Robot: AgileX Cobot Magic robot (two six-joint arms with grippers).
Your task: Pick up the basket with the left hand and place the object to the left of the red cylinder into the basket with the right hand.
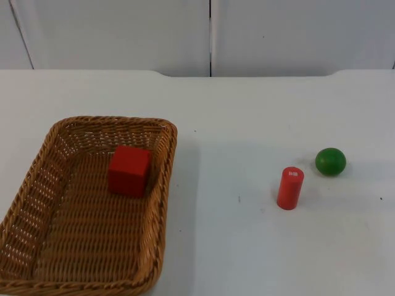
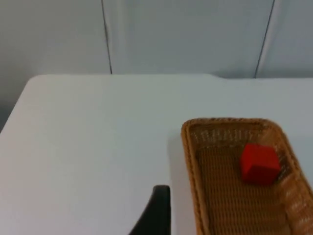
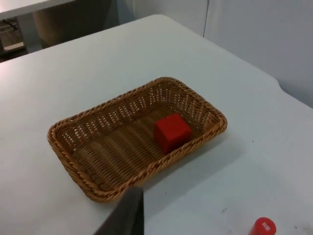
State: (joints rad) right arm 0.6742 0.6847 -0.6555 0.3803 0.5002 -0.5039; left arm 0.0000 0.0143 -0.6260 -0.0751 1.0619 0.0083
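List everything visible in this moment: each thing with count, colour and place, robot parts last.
basket: one, brown wicker, on the table's left side, resting on the surface.
red cube: one, red, inside the basket, toward its far end.
red cylinder: one, red, upright on the table, right of the basket.
green ball: one, green, on the table just right of and behind the cylinder.
table: one, white, ending at a grey partition wall.
left gripper's fingertip: black, above the table beside the basket.
right gripper's fingertip: black, near the basket's rim.

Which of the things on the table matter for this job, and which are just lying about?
Part of the job:
basket, standing on the table
red cube, lying inside the basket
red cylinder, upright, the reference marker

Just lying about:
green ball, right of the cylinder
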